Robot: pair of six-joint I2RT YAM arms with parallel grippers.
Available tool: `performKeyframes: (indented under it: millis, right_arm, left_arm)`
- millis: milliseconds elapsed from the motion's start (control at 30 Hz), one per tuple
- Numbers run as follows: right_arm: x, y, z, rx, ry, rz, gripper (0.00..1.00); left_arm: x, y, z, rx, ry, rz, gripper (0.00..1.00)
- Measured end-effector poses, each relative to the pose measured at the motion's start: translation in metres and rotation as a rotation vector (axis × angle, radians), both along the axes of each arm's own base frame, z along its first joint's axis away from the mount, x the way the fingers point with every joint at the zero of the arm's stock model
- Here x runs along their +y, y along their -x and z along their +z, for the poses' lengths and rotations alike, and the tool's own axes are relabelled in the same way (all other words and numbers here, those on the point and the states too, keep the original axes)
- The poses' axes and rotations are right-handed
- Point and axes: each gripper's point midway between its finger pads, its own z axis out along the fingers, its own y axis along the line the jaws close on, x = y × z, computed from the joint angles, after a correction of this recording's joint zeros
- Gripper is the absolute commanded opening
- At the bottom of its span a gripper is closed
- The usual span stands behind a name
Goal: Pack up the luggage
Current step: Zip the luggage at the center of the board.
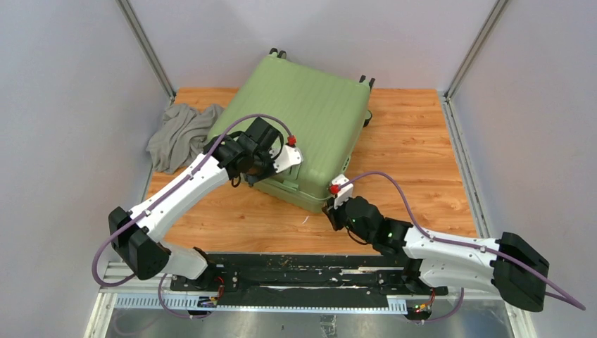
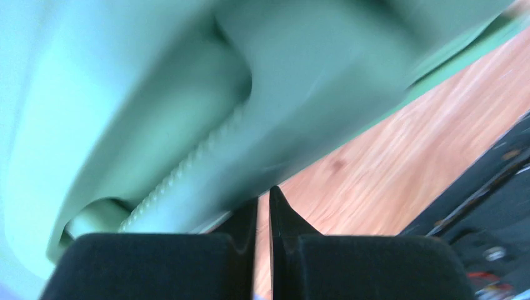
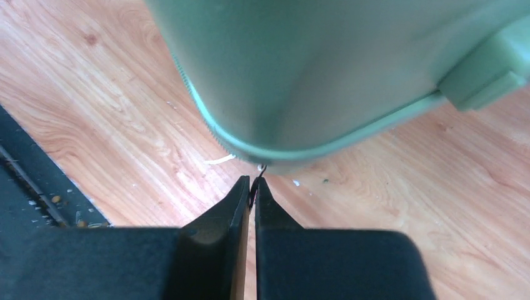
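The luggage [image 1: 303, 116], a light-green ribbed suitcase, lies closed and flat on the wooden table. My left gripper [image 1: 259, 176] hangs at its near-left side. In the left wrist view that gripper [image 2: 264, 199] is shut with nothing between its fingers, and the green shell [image 2: 187, 94] and its zipper seam [image 2: 181, 169] sit just above it. My right gripper [image 1: 329, 208] is at the suitcase's near corner. In the right wrist view it [image 3: 252, 183] is shut on a thin dark zipper pull [image 3: 253, 187] just below the shell's rounded corner [image 3: 312, 75].
A crumpled grey cloth [image 1: 179, 134] lies on the table at the suitcase's left. Bare wood [image 1: 415, 141] stretches right of the suitcase. The black base rail [image 1: 303, 271] runs along the near edge. A green moulded foot [image 3: 487, 72] juts from the shell.
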Motion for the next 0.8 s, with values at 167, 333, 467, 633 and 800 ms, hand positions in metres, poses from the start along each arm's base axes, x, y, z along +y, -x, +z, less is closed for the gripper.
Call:
performKeyframes:
  millis: [167,333,467,633,800]
  right_arm:
    - [-0.002,0.015,0.028,0.034,-0.151,0.033,0.46]
    - [-0.042,-0.001,0.079,0.013,-0.388,-0.076,0.70]
    - [-0.061,-0.002,0.078,0.048,-0.438,-0.132,0.72]
    - [-0.060,-0.001,0.055,0.140,-0.394,-0.156,0.72]
    - [-0.052,-0.003,0.041,0.210,-0.356,-0.161,0.72]
  left_arm:
    - [-0.046,0.007,0.018,0.014,0.229,0.000,0.00]
    - [-0.064,0.014,0.026,0.054,0.312,-0.063,0.14]
    - [-0.050,0.010,0.040,0.084,0.341,-0.053,0.48]
    - [0.014,-0.021,0.067,0.037,0.406,0.114,0.55]
    - [0.120,-0.082,0.110,-0.185,0.495,0.413,0.52]
